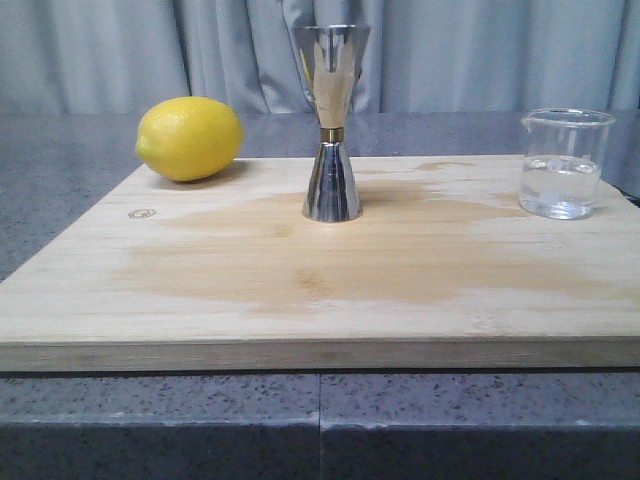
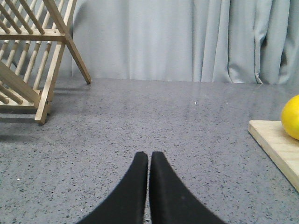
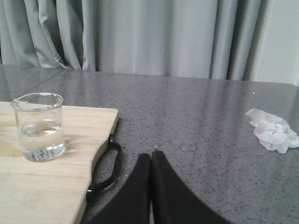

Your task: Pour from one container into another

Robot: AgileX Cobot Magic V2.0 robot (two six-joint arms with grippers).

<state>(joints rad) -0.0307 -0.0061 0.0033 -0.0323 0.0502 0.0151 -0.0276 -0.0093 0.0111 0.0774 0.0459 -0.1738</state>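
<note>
Front view and both wrist views, before any grasp. The beaker (image 1: 565, 163) stood upright near the right edge of the wooden board (image 1: 320, 290), part-filled with clear liquid, its pouring lip turned toward the jigger (image 1: 332, 122). The jigger stood upright at the middle of the board's far half, well apart from the beaker, its wider cup uppermost. A lemon (image 1: 189, 138) rested at the board's far left corner.

The right end effector (image 3: 151, 161) had its two black fingers pressed together with nothing between them; it sat low over the grey surface (image 3: 196, 121), off the board on the side of the black handle (image 3: 106, 165). In its own view the beaker (image 3: 39, 126) lay ahead and to one side, standing on the board just inside that handled edge. The left end effector (image 2: 149, 161) was likewise closed and empty, over bare surface beyond the board's lemon corner, with a wooden drying rack (image 2: 35, 56) further off; neither the beaker nor the jigger appeared in its view.

The right arm was therefore judged the nearer to the beaker. Because the beaker's long axis was vertical, a sideways approach across the board's edge with fingers first spread wide would probably suit. A crumpled tissue (image 3: 273, 130) lay on the surface away from the board.
</note>
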